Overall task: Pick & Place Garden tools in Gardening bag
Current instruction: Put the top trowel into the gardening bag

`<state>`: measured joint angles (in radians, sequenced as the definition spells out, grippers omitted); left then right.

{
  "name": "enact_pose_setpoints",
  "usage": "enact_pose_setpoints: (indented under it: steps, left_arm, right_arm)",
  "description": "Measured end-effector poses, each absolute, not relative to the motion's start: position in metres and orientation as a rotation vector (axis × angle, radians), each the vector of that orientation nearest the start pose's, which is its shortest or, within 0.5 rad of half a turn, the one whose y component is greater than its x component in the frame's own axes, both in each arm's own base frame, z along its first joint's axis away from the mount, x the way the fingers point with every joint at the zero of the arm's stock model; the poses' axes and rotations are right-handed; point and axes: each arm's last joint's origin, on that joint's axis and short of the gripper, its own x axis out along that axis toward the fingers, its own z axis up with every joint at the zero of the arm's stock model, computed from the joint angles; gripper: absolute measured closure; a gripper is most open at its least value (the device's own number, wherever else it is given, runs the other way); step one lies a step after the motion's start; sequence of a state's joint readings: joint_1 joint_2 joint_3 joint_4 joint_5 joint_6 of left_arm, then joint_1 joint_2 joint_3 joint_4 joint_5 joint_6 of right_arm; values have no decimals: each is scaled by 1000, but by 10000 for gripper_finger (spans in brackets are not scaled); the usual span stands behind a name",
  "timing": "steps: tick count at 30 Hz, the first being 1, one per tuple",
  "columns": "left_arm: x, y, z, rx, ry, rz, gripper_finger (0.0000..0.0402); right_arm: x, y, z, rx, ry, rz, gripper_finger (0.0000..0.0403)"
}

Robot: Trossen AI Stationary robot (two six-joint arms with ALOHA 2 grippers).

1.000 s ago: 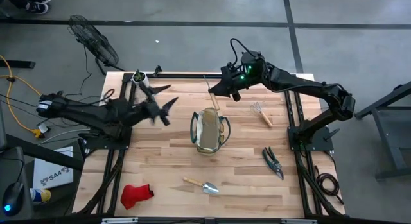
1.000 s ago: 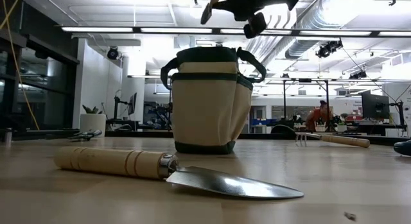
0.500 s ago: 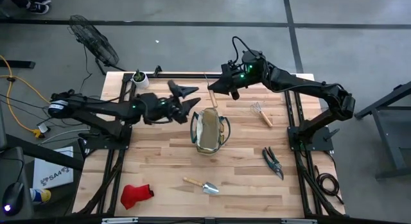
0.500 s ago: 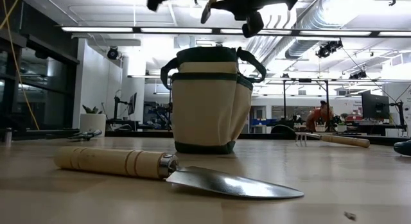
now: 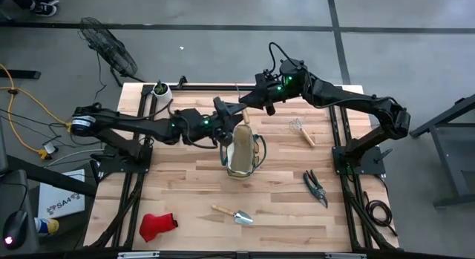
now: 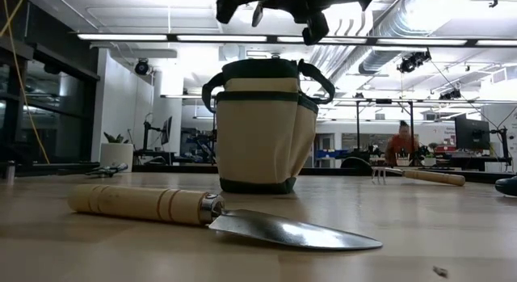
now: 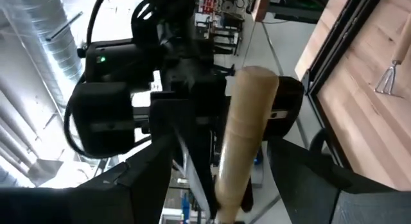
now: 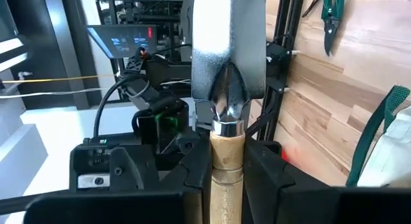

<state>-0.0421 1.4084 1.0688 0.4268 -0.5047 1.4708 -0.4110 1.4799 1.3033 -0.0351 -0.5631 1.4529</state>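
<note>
Tabletop [image 5: 185,181]: one bag [image 5: 241,150], two trowels [image 5: 233,214].

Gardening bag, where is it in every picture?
High view: gardening bag, middle of the table.
Low view: centre, behind the lying trowel.
Left wrist view: not in it.
Right wrist view: right edge.
Shared landmark: the held wood-handled tool, in both wrist views and high view.

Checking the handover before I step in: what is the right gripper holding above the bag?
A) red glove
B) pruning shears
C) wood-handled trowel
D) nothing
C: the right gripper is shut on the wood-handled trowel, handle and metal blade showing between its fingers.
</note>
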Motion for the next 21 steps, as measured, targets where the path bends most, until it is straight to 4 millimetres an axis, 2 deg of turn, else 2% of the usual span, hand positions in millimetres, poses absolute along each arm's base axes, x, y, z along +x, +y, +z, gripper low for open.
enact_pose_setpoints:
  steps: [6, 10, 17, 21]
  left_arm:
    - [326, 5, 341, 1414, 325, 468, 172]
    - [326, 5, 341, 1411, 335, 482, 220]
    - [325, 5, 344, 1423, 333, 512, 335]
    - [325, 5, 344, 1422, 335, 513, 340]
  right_arm:
    - [316, -121, 365, 1540, 256, 13, 349]
    - [316, -121, 366, 1538, 253, 20, 348]
    - [316, -121, 365, 1539, 256, 19, 348]
    - [316, -121, 365, 1538, 257, 21, 348]
